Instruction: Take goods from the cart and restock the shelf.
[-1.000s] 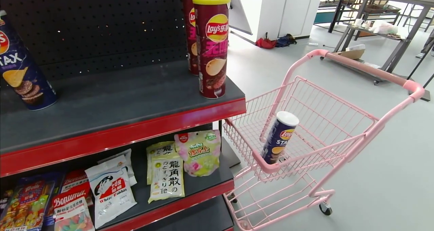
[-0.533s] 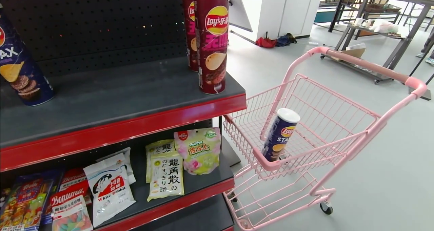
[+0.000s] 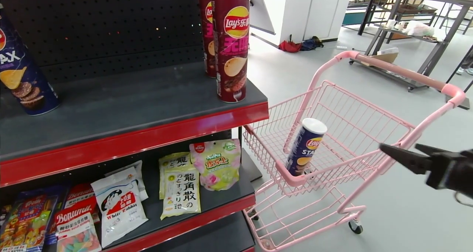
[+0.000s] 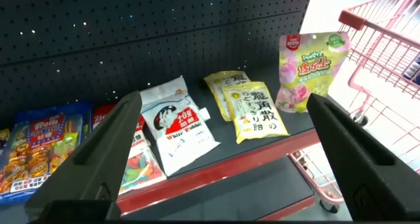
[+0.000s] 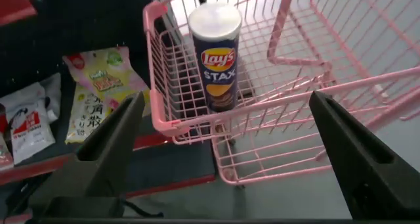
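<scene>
A blue chip can (image 3: pixel 306 146) with a white lid stands upright in the front left corner of the pink cart (image 3: pixel 369 108). My right gripper (image 3: pixel 398 146) hovers open at the cart's right side, level with the basket rim and well apart from the can. In the right wrist view the blue chip can (image 5: pixel 214 56) stands between the spread fingers (image 5: pixel 111 152), farther off. My left gripper (image 4: pixel 224 98) is open and holds nothing, facing the lower shelf's snack bags (image 4: pixel 252 109). The upper shelf board (image 3: pixel 129 108) carries two maroon cans (image 3: pixel 231 45) at its right end and one blue can (image 3: pixel 22 78) at its left.
Between the cans, the upper shelf board is bare. Snack bags (image 3: pixel 181 187) lie across the lower shelf. The cart's handle (image 3: pixel 399 72) points away to the right. Metal tables (image 3: pixel 406 34) stand far behind on the grey floor.
My right gripper has come into the head view from the right, beside the cart. The head camera tilted slightly a second ago and has held still since; the can and cart have not moved.
</scene>
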Controlling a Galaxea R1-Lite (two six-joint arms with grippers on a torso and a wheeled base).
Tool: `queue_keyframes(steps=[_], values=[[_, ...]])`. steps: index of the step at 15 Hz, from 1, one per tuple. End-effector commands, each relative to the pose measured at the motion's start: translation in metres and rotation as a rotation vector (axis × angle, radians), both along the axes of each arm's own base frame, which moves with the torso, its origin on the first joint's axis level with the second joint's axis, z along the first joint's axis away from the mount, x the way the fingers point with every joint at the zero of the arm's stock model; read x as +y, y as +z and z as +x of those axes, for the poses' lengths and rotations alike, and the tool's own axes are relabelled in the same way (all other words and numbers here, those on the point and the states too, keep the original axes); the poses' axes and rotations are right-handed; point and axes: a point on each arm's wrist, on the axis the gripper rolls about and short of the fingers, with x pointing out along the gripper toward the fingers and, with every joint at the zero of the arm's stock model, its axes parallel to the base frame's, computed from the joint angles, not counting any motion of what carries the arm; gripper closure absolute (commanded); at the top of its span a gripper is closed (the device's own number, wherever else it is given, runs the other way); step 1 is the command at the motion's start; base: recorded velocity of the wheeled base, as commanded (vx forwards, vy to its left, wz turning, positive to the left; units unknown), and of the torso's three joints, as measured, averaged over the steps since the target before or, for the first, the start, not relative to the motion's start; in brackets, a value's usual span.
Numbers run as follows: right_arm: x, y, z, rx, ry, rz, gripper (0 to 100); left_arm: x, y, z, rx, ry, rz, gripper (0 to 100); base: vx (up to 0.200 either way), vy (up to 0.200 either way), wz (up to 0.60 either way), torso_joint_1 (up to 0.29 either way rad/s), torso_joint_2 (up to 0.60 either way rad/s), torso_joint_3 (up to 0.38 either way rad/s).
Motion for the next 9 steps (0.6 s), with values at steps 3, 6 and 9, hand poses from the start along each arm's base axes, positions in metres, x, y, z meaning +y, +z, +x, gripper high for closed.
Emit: queue_keyframes(steps=[3,6,9], values=[[0.05,-0.119,0.105,0.282,0.13,-0.052,0,0.0,0.0,0.0,0.001,0.0,0.001,0,0.0,0.0,0.0,0.0,0.0,0.0],[0.06,-0.125,0.139,0.236,0.136,-0.045,0,0.0,0.0,0.0,0.001,0.0,0.002,0,0.0,0.0,0.0,0.0,0.0,0.0],[0.067,-0.122,0.169,0.173,0.13,-0.038,0,0.0,0.0,0.0,0.001,0.0,0.002,0,0.0,0.0,0.0,0.0,0.0,0.0]])
